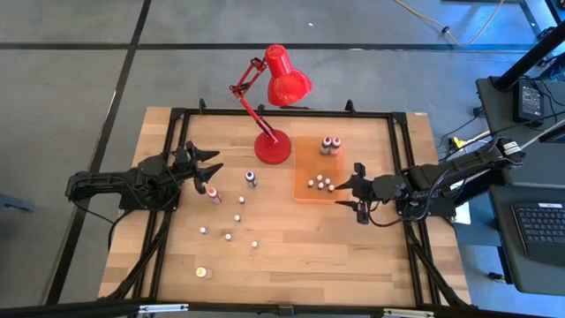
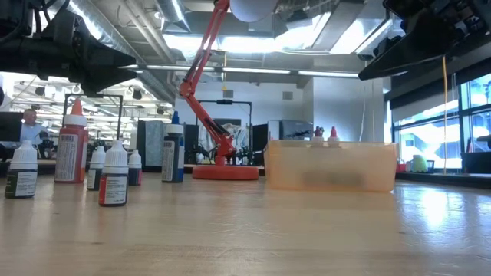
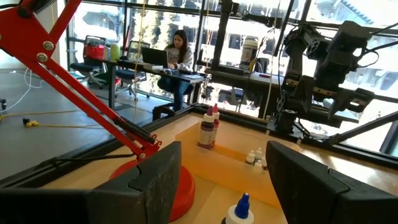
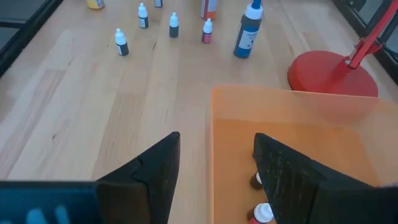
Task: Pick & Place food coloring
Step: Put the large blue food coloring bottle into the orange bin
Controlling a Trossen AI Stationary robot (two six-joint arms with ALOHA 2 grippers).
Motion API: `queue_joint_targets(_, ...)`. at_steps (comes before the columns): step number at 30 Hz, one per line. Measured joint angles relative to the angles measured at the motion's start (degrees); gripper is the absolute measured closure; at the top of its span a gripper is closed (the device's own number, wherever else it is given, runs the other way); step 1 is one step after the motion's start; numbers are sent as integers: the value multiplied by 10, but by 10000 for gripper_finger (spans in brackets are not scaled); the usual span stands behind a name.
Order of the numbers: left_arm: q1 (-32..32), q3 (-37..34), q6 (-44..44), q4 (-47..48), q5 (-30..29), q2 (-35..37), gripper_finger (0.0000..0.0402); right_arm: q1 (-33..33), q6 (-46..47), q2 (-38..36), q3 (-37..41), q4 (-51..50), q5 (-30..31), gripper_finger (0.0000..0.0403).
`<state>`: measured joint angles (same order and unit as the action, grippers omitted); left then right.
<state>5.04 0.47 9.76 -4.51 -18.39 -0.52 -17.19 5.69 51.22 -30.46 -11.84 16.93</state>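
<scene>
Several food coloring bottles stand upright on the wooden table: a blue one [image 1: 251, 178], a red one [image 1: 214, 193], tiny white-capped ones [image 1: 237, 217] and a yellow one [image 1: 201, 273]. More stand in the orange tray [image 1: 305, 163]: two taller bottles [image 1: 328, 144] and small ones [image 1: 318, 184]. My left gripper [image 1: 214, 162] hovers open near the table's left edge, just beyond the red bottle. Its fingers frame the blue bottle [image 3: 239, 208] in the wrist view. My right gripper [image 1: 339, 193] hangs open above the tray's right rim [image 4: 292, 99], tilted down, with the small bottles [image 4: 258, 180] just ahead of it.
A red desk lamp stands with its base [image 1: 272, 147] just left of the tray and its head [image 1: 287, 78] beyond the far edge. A black frame [image 1: 282, 113] borders the table. Bare wood lies along the near edge [image 1: 353, 265]. A person sits at a desk [image 3: 177, 53] in the room behind.
</scene>
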Motion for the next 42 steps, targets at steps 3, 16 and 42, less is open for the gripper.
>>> queue_joint_targets(3, 0, 0, 0, 0, 0, 0, 173, 0, 0, 0, 0, 0, 0, 196)
queue_joint_targets(16, 0, 0, 2, 0, 0, 0, 173, 0, 0, 0, 0, 0, 0, 196)
queue_joint_targets(42, 0, 24, 90, -30, 93, -20, 143, 0, -4, 0, 0, 0, 0, 196)
